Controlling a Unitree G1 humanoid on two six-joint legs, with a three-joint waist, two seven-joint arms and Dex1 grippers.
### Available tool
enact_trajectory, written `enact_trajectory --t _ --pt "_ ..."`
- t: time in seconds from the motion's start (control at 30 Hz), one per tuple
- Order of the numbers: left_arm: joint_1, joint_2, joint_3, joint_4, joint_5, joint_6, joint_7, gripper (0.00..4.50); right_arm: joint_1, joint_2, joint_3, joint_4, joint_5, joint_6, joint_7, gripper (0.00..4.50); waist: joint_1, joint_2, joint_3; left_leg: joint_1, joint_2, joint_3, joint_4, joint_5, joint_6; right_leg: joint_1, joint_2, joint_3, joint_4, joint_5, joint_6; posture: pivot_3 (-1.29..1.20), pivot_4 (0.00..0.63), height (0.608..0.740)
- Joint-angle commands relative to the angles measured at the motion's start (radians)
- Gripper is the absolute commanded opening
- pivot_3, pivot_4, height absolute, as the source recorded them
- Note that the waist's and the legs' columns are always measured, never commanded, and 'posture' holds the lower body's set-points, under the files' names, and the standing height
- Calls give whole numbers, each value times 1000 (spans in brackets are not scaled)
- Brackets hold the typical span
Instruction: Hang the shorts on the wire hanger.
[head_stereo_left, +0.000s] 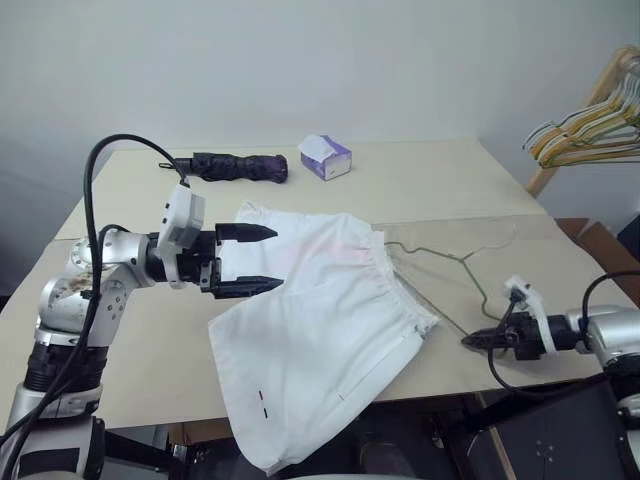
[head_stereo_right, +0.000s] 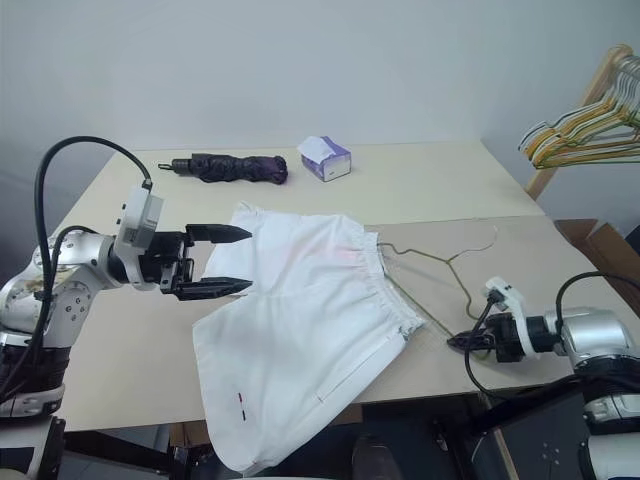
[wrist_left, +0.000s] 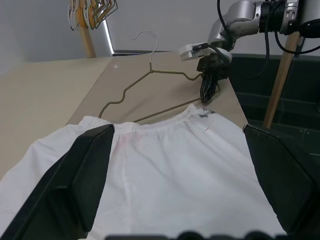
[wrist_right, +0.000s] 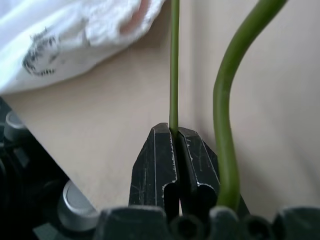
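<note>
The white shorts (head_stereo_left: 320, 320) lie flat on the beige table (head_stereo_left: 130, 370), one leg hanging over the front edge. Their gathered waistband faces the wire hanger (head_stereo_left: 440, 255). The thin olive hanger lies on the table to the right, its left end meeting the waistband. My left gripper (head_stereo_left: 278, 258) hovers open above the shorts' left part, one finger above the other and pointing right. At the table's front right edge, my right gripper (wrist_right: 175, 131) is shut on the wire hanger's straight bar (wrist_right: 174, 60), just past the waistband corner (wrist_right: 75, 35).
A folded dark purple umbrella (head_stereo_left: 240, 166) and a purple-white tissue box (head_stereo_left: 326, 157) sit at the back of the table. A bunch of yellow and pale hangers (head_stereo_left: 590, 125) hangs on a wooden rack at the far right.
</note>
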Motion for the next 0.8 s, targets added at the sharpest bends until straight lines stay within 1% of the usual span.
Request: enact_trajectory --t 0.03,0.1,0.23,0.33,0.43,0.5,0.6,0.67,0.8 --pt "-17 9 13 -19 3 -14 0 4450 -52 -4 10 5 -16 -4 26 0 0 0 0 0 0 0 0 0 0 0 0 0 0 0 0 23 23 740" --pt "-16 11 15 -19 4 -15 0 4450 -85 13 21 44 -37 -23 19 0 -1 0 0 0 0 0 0 0 0 0 0 0 0 0 0 28 23 740" --pt "-10 15 18 -25 6 -16 0 4450 -222 97 39 191 -92 -44 -40 0 -3 0 0 0 0 0 0 0 0 0 0 0 0 0 0 41 21 740" --pt "-10 17 19 -29 6 -13 1 4450 -294 142 59 284 -132 -83 -34 0 -1 0 0 0 0 0 0 0 0 0 0 0 0 1 -1 52 20 740" --pt "-8 19 22 -33 7 -13 3 4450 -346 172 83 348 -160 -117 13 0 6 0 0 -1 0 0 0 0 0 0 0 0 0 3 -4 62 18 740" --pt "-5 22 26 -37 7 -14 6 4450 -370 183 92 373 -171 -142 54 0 9 0 0 -1 0 0 0 0 0 0 0 0 0 3 -4 62 18 740" --pt "0 25 29 -39 7 -18 9 4450 -404 196 117 420 -213 -170 76 0 8 0 0 -1 0 0 0 0 0 0 0 0 0 3 -4 73 14 740" --pt "2 27 31 -41 8 -21 11 4450 -431 204 117 462 -232 -188 69 0 8 0 0 -1 0 -1 0 0 0 0 0 0 0 3 -4 80 10 740" --pt "9 26 31 -45 9 -26 14 4450 -492 243 99 558 -266 -218 5 0 3 0 0 -1 0 0 0 0 0 0 0 0 1 3 -5 80 10 740"
